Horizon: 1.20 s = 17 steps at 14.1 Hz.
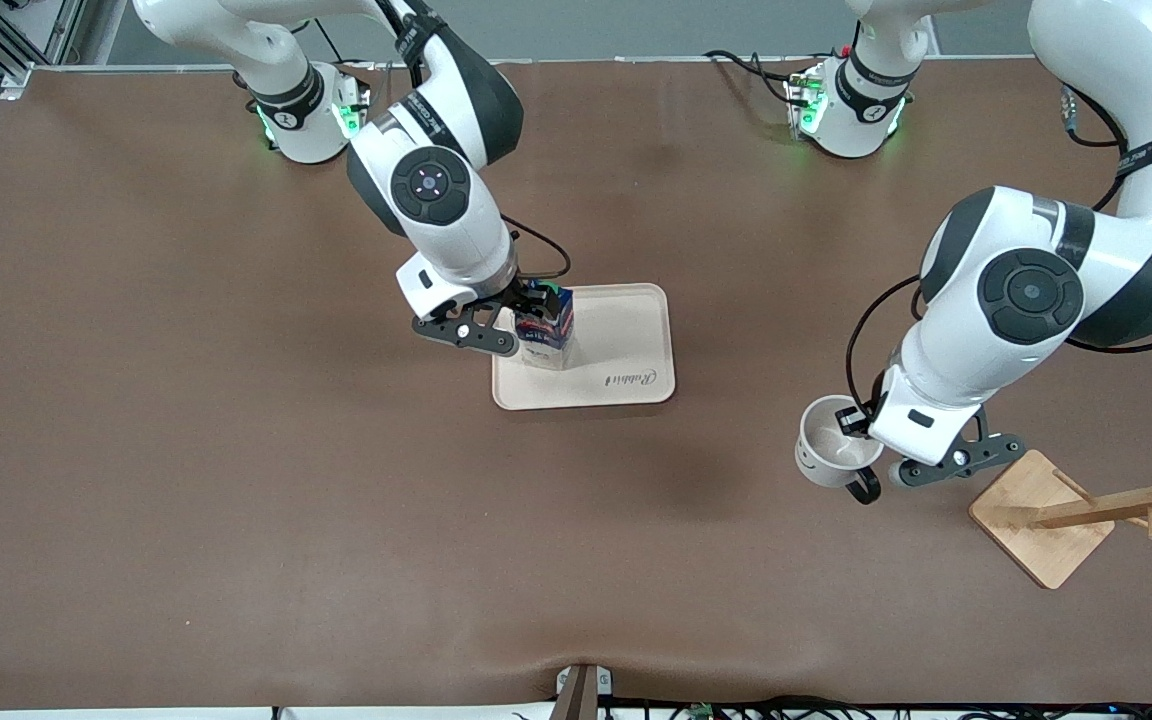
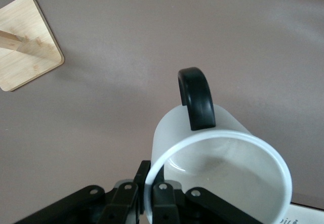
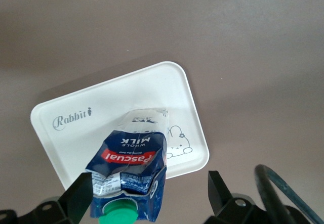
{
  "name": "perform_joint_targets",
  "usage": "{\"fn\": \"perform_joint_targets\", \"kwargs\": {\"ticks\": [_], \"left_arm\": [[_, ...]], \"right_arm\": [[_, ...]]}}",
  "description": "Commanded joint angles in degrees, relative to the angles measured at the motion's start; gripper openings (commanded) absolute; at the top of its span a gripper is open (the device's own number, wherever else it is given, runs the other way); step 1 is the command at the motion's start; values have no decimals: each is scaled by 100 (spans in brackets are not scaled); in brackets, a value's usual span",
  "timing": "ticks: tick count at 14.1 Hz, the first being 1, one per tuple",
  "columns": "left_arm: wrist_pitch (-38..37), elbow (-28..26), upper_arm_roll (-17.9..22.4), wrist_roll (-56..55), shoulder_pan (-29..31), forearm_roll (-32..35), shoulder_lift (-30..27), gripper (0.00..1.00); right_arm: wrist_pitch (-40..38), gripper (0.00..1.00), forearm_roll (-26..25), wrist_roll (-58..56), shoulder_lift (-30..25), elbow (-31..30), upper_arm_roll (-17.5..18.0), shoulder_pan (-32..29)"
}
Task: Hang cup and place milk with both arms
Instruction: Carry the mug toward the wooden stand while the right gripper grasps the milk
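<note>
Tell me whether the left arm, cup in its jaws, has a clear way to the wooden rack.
Probably yes. The left gripper holds the cup beside the wooden rack, with only bare table between.

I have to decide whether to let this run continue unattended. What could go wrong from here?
1. The left gripper pinches only the rim of the cup, which is held up and tilted; it might slip or rotate before its handle reaches the wooden rack.
2. The milk carton sits near the tray edge toward the right arm's end; closing the right gripper could tip it off.
</note>
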Motion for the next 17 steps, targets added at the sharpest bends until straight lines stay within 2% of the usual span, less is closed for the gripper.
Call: {"fn": "perform_joint_targets", "kwargs": {"ticks": [1, 9, 10, 11, 12, 15, 17], "left_arm": [[-99, -36, -44, 281, 200, 33, -144, 0], [-143, -28, -79, 792, 579, -222, -293, 0], [-161, -28, -79, 792, 597, -231, -337, 0], [-170, -28, -79, 809, 605, -231, -355, 0], [-178, -28, -79, 844, 614, -310, -364, 0], [-327, -45, -79, 967, 685, -591, -530, 0], [-451, -36, -79, 994, 693, -758, -653, 0]], "right_arm": [[222, 100, -138, 469, -104, -159, -61, 206], [416, 100, -268, 1330, 203, -202, -79, 610], [372, 90, -391, 1557, 204, -220, -79, 645], [311, 60, -427, 1681, 204, -238, -70, 619], [241, 1, -393, 1735, 204, -220, -61, 567], [127, 0, -322, 1674, 107, 59, -70, 251], [-608, 0, -287, 1595, 46, 612, -53, -161]]}}
